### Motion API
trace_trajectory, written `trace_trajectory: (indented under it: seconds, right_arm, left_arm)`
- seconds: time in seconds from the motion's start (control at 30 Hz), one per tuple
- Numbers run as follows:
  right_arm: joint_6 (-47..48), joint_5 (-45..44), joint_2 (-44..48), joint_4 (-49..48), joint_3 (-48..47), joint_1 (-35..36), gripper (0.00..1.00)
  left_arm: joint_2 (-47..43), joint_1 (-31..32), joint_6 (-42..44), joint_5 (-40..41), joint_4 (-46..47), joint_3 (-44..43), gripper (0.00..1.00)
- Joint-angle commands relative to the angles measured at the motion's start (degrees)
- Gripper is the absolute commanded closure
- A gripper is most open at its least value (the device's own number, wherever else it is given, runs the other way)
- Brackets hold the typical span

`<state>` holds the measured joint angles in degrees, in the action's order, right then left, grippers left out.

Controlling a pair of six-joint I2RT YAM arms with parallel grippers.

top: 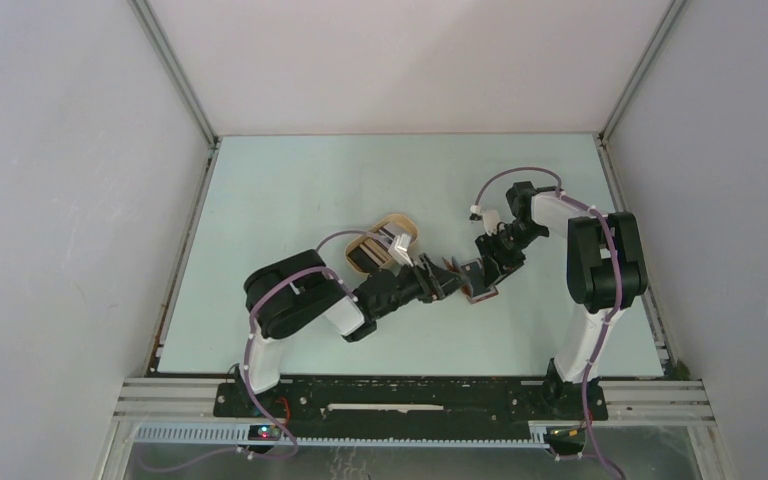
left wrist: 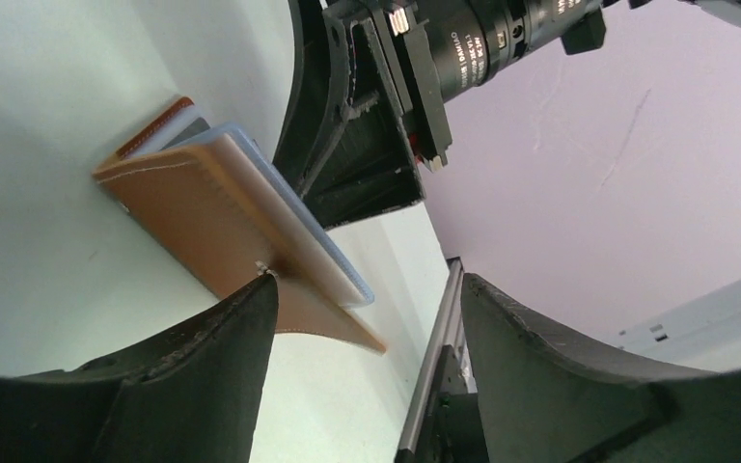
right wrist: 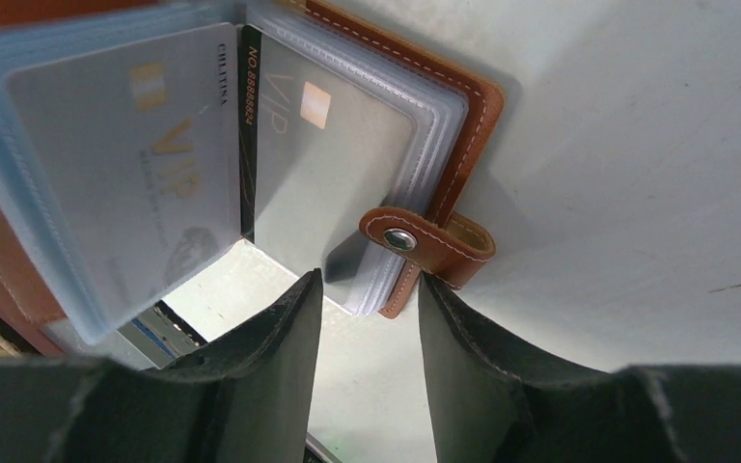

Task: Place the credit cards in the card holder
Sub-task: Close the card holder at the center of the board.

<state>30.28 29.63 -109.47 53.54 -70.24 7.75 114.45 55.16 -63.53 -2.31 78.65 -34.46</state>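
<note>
Left arm (top: 300,300) and right arm (top: 605,260) angle inward, meeting mid-surface at reddish-brown leather card holder (left wrist: 203,212). Left claw (left wrist: 367,280) wide open, fingertip (left wrist: 260,299) touching cover; right claw (right wrist: 370,280) half-open.

Card holder (right wrist: 471,106) left cover cut off at frame edge; grey card (right wrist: 125,164) small print blurred.

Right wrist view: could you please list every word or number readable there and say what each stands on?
"VIP": gold, on the pale card in the left sleeve of the card holder.
"VIP": faint, on the grey card in the right sleeve.
"NO. 8888...": on the black card edge between them; later digits unclear.
Small print along the pale card's side: roughly "CHUTIMA".
</note>
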Motion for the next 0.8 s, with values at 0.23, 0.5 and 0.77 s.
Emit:
trace_trajectory:
  seconds: [0.23, 0.5, 0.77]
  right_arm:
    - [0.7, 3.1, 5.4, -0.3, -0.6, -2.5, 0.48]
    - [2.6, 3.3, 9.3, 0.3, -0.6, -4.4, 0.47]
    - [11.9, 1.5, 15.5, -7.5, 3.1, -4.5, 0.44]
  left_arm:
    - [0.9, -2.0, 10.1, -2.7, -17.4, -10.1, 0.38]
    - [1.0, -3.7, 15.2, -3.8, -22.1, -13.1, 0.39]
    - [1.3, -4.1, 18.3, -6.3, -23.4, -14.4, 0.38]
